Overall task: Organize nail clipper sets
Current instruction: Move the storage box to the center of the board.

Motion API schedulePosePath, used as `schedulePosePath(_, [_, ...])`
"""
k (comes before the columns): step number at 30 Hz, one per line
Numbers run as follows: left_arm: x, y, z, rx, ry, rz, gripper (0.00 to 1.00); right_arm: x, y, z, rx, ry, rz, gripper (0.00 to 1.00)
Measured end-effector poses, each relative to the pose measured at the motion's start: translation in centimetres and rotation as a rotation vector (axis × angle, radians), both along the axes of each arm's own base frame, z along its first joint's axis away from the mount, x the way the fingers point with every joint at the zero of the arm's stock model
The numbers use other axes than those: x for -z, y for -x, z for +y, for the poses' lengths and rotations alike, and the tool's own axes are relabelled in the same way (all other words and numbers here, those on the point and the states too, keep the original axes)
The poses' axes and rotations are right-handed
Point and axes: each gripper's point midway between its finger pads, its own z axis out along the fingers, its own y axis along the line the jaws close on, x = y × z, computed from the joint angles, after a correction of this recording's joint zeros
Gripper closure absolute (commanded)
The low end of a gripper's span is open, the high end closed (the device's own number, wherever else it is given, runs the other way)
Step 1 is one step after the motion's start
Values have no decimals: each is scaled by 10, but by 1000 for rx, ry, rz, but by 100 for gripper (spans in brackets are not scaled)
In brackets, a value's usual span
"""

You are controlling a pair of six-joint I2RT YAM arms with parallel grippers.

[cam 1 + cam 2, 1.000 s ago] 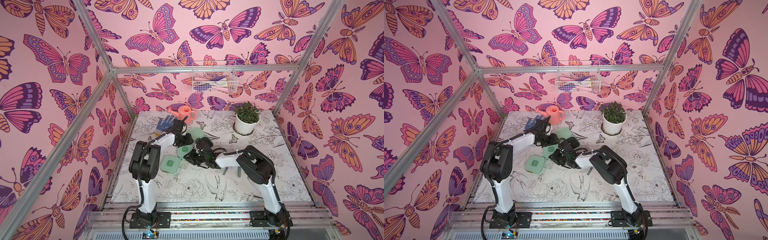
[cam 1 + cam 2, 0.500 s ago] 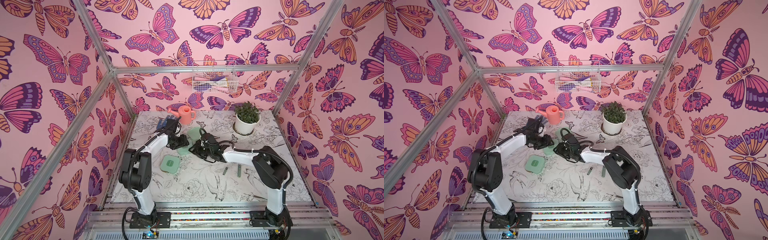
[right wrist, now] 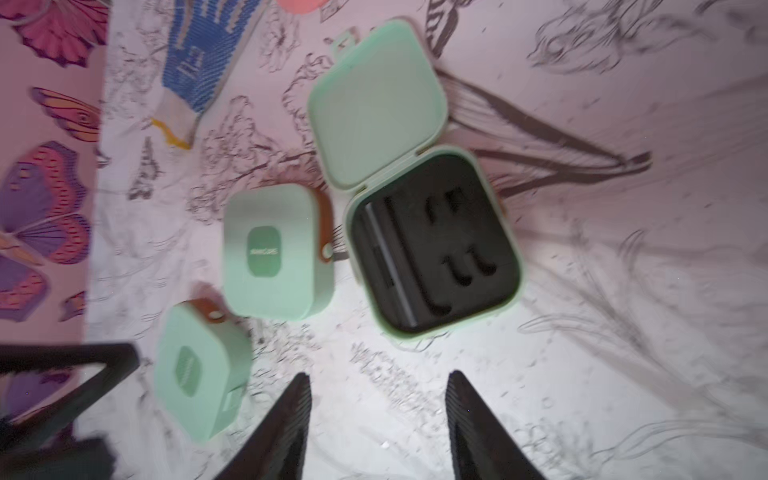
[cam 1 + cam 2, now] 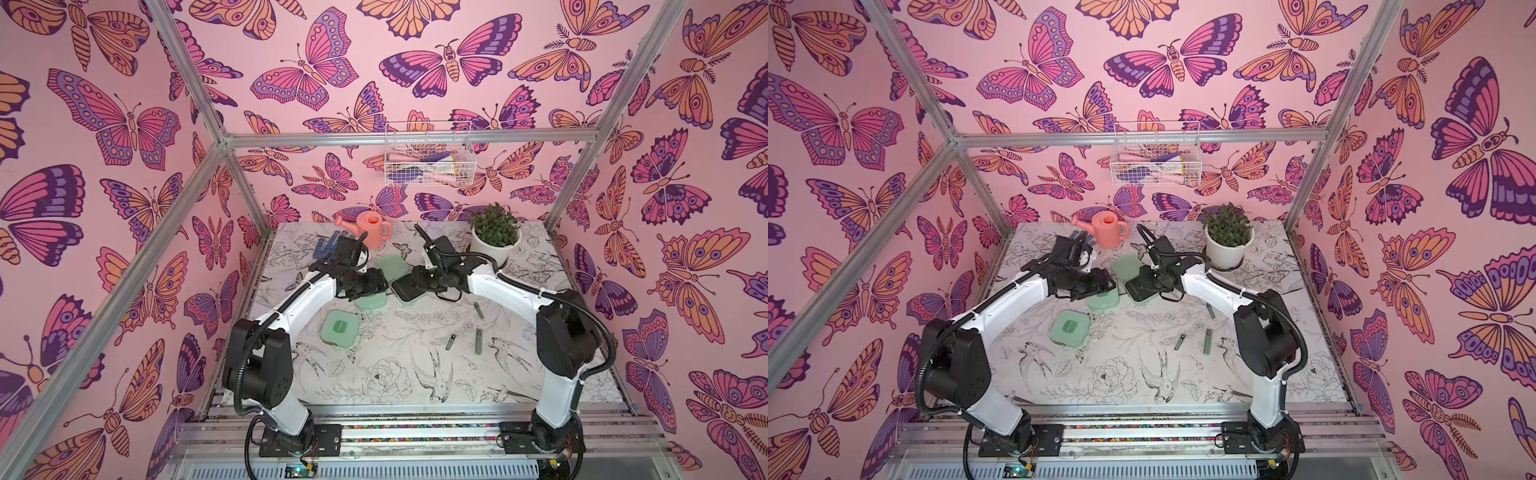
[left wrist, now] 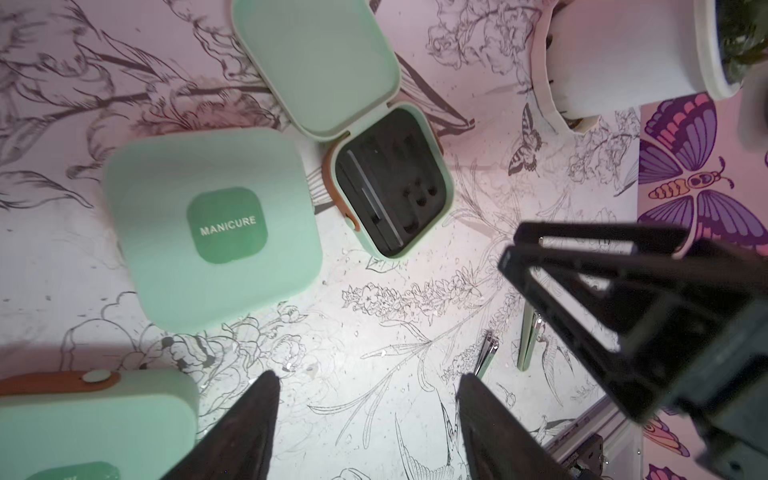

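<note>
There, open case (image 4: 407, 293), lid (image 4: 392, 266) toward watering can (image 4: 372, 228).

The open case (image 4: 409, 291) and two closed cases (image 4: 338, 328) obstruct the counter (image 4: 374, 386) centre. Open passage runs along the front edge. The plant pot (image 4: 494, 245) blocks the far right corner.

You see the mint-green open case (image 3: 434, 249) lying lid-flat, one slim grey piece in its black tray. A closed case (image 5: 212, 228) sits just beside it, a second closed case (image 4: 338, 332) nearby. Three slim tools (image 4: 479, 310) (image 4: 449, 341) (image 4: 478, 341) lie loose, well apart from them.
</note>
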Motion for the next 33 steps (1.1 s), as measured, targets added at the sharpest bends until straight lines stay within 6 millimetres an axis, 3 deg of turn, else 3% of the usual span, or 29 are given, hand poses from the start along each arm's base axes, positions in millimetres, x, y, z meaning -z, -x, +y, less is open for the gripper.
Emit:
schedulePosePath(5, [8, 11, -3, -9, -13, 27, 31, 42, -5, -29, -48, 170, 56, 60])
schedulePosePath(10, [7, 16, 1, -29, -15, 28, 31, 81, -17, -45, -54, 231, 120, 60])
schedulePosePath(17, [5, 17, 1, -40, -12, 29, 32, 80, -35, -41, -47, 221, 94, 63])
schedulePosePath(27, [5, 19, -3, -30, -10, 30, 32, 80, -38, -37, -49, 204, 82, 64])
schedulePosePath(33, [5, 19, -3, -29, -10, 31, 32, 87, -53, -28, -44, 193, 77, 78])
